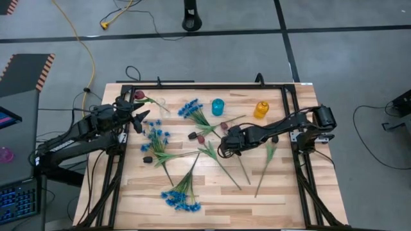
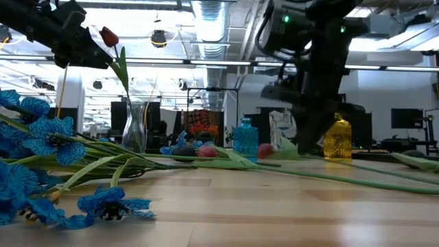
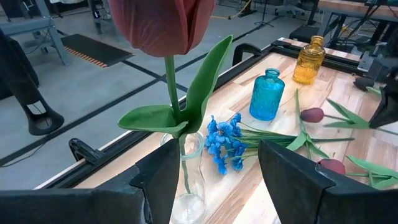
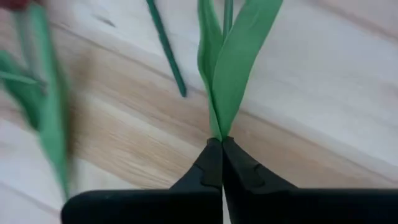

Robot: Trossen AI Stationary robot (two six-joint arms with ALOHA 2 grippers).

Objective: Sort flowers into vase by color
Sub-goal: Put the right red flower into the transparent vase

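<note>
Long green-stemmed flowers lie scattered on the wooden table (image 1: 270, 205): blue bunches (image 1: 181, 197), dark red tulip buds (image 1: 224, 126) and near-black buds (image 1: 192, 135). One red tulip (image 3: 163, 25) stands with its stem in a clear vase (image 3: 186, 186) at the far left corner. My left gripper (image 3: 214, 180) is open just short of that vase, a finger on either side of it in its wrist view. At mid-table my right gripper (image 1: 225, 146) points down, shut on a green tulip stem with leaves (image 4: 233, 56). My right gripper pinches the tulip stem where its two long leaves meet (image 4: 216, 132), held at the very ends of the fingers (image 4: 239, 168). It comes from above, slanting down. The leaves run away from the fingertips over the table. Whether the stem is lifted I cannot tell.
A blue glass vase (image 1: 218, 106) and a yellow one (image 1: 261, 110) stand at the table's far side. A loose stem end (image 4: 180, 87) lies close to the held leaves. A black frame (image 1: 298, 154) runs along the table's edges.
</note>
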